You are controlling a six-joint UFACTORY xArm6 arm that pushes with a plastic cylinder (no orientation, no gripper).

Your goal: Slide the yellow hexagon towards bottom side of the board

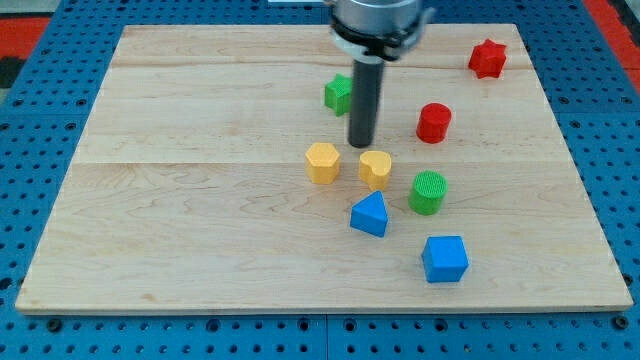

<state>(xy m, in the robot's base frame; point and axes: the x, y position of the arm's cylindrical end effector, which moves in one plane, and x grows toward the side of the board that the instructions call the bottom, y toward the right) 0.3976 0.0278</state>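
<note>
Closest to us sits the blue cube (445, 259), with the blue wedge-ish block (369, 215) just up and to the view's left. Next come the ribbed green cylinder (428, 192), the yellow heart-like block (376, 169) and the yellow hexagon (322, 162), our target, around mid-worktop (180, 230). Our tip (361, 145) sits just above the gap between the two yellow blocks, a bit nearer the heart, so we'd guess it must shift left to get behind the hexagon. No fingers here, just a plain dark rod. Farther back: red cylinder (434, 122), a green block (338, 93) half hidden by the rod, red star (487, 58). All matte plastic on pale planked wood.
</note>
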